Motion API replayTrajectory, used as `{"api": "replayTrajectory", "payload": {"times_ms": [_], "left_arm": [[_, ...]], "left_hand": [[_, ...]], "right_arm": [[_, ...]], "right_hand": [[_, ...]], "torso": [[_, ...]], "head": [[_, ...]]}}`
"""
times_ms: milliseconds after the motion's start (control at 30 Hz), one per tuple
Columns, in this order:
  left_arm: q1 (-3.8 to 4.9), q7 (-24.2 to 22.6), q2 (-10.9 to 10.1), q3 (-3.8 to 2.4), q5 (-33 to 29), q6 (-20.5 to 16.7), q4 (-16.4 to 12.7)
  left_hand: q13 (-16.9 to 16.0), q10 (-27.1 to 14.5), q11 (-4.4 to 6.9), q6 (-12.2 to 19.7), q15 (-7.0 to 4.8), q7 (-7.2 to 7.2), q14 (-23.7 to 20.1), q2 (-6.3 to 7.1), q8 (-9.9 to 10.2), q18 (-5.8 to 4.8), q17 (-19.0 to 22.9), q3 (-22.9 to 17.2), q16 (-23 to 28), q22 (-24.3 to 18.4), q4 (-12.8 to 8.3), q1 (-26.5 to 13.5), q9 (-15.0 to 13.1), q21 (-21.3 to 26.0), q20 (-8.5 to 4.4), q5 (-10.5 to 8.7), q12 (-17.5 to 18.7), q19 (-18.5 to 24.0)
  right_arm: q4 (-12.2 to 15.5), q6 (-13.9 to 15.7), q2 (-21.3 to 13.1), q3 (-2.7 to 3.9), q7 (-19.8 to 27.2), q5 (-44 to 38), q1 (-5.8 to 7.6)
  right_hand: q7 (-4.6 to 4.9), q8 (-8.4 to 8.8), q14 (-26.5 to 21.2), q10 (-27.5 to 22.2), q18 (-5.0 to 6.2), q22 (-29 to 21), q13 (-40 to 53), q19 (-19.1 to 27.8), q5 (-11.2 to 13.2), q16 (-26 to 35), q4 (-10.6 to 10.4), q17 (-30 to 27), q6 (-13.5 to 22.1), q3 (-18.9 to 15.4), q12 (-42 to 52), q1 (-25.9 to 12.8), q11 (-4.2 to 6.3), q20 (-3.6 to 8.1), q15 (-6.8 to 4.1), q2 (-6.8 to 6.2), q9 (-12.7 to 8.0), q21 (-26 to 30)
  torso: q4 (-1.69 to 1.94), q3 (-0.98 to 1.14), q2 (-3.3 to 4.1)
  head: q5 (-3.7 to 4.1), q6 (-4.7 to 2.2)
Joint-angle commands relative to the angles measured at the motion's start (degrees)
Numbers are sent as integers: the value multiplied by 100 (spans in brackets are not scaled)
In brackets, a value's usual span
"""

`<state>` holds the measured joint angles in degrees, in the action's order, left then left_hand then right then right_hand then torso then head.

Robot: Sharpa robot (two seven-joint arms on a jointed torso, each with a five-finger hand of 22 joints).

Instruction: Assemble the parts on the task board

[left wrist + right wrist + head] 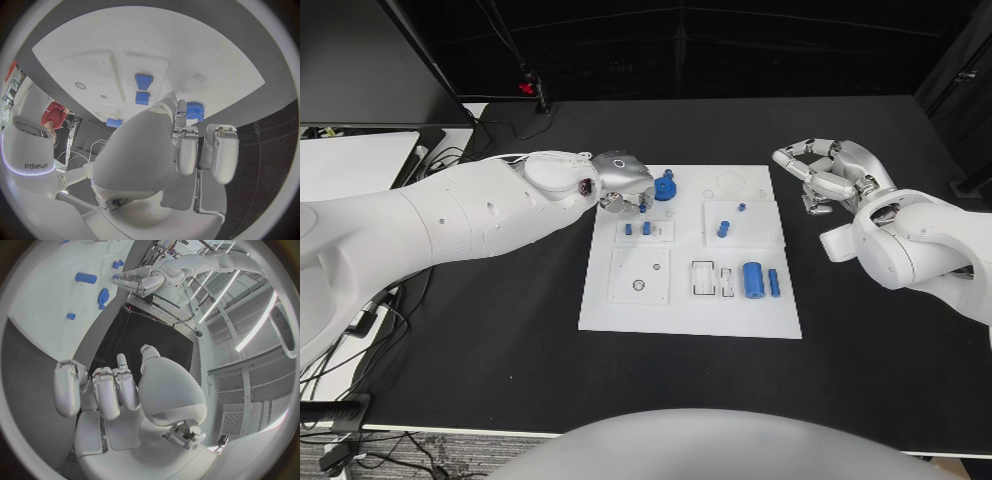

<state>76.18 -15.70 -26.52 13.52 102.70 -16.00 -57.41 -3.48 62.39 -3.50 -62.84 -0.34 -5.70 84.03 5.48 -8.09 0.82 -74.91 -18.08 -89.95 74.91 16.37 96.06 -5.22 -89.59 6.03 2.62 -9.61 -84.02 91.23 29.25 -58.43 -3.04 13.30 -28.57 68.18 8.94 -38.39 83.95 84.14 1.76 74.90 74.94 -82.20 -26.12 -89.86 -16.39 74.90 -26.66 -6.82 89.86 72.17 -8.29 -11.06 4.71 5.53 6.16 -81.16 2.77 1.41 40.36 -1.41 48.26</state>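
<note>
Head view: the white task board (689,290) lies at the centre of the black table (488,350). The left hand (620,182) is over the board's far-left corner, fingers pointing down beside a blue knob-topped part (665,186); whether they grip anything cannot be told. Small blue pegs (638,229), a short blue pin (724,228) and a blue cylinder (753,279) rest on the board. The right hand (831,175) is above bare table right of the board, fingers curled, holding nothing.

Left wrist view: the left hand's fingers (187,150) extend beside a blue ribbed part (195,110); contact cannot be told. Two blue blocks (142,89) stand on the board.

Right wrist view: the right hand's fingers (103,390) are curled, empty, over the table beside the board.
</note>
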Motion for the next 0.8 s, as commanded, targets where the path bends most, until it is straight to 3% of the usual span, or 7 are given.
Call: {"api": "replayTrajectory", "payload": {"times_ms": [33, 167, 400, 633, 800], "left_arm": [[-9, -5, 16, 8, 17, 191, 11], [-10, 39, 20, 8, 17, 242, 26], [-11, 73, 24, 8, 18, 226, 45], [-11, 113, 15, 8, 18, 126, 40], [-11, 221, -37, 8, 18, -174, 23]], "left_hand": [[7, -106, -28, 98, 70, -64, 597, 71, 80, -55, -1509, -32, -5, 1473, 15, -36, 31, 50, 7, 37, 90, -518], [-1, -285, -90, 435, 128, -141, 597, 222, 256, -30, -1509, 9, -5, 1438, 19, -97, 109, 138, 41, 35, 195, -441], [-13, -396, -78, 670, 46, -133, 597, 401, 330, 1, -1509, 129, -5, 1398, 23, -221, 129, 243, 33, 31, 214, -350], [-18, -462, -87, 790, 25, -151, 597, 442, 352, 16, -1509, 204, -5, 1379, 16, -308, 130, 295, 18, 33, 204, -307], [-21, -539, -110, 955, 33, -175, 597, 432, 388, 29, -1509, 242, -5, 1360, 4, -332, 137, 346, 11, 34, 191, -266]], "right_arm": [[13, -39, 0, 3, 27, 7, 6], [13, -39, 0, 3, 25, 7, 6], [15, -41, 4, 3, 26, 7, 6], [15, -42, 7, 3, 22, 7, 6], [11, -38, 12, 3, 20, 4, 6]], "right_hand": [[411, -31, 605, 586, 107, 1133, 1506, 28, -29, -14, -15, 1510, 33, -31, 14, 20, -44, -19, 38, 15, -6, 39], [412, -35, 605, 586, 105, 1135, 1506, 24, -30, -14, -19, 1510, 34, -35, 14, 21, -45, -20, 38, 17, -9, 34], [411, -36, 605, 586, 106, 1135, 1506, 25, -31, -14, -19, 1510, 33, -35, 14, 23, -45, -20, 39, 18, -10, 35], [411, -36, 605, 586, 106, 1135, 1506, 25, -31, -14, -19, 1510, 33, -35, 14, 23, -45, -20, 39, 18, -10, 35], [411, -38, 605, 586, 106, 1135, 1506, 25, -32, -14, -18, 1510, 30, -36, 14, 24, -44, -20, 39, 19, -10, 35]], "torso": [[4, 1, 1], [1, 0, 2], [2, 1, 1], [2, 0, 2], [5, 0, 1]], "head": [[4, 4], [4, 1], [2, 12], [3, 7], [6, -11]]}}
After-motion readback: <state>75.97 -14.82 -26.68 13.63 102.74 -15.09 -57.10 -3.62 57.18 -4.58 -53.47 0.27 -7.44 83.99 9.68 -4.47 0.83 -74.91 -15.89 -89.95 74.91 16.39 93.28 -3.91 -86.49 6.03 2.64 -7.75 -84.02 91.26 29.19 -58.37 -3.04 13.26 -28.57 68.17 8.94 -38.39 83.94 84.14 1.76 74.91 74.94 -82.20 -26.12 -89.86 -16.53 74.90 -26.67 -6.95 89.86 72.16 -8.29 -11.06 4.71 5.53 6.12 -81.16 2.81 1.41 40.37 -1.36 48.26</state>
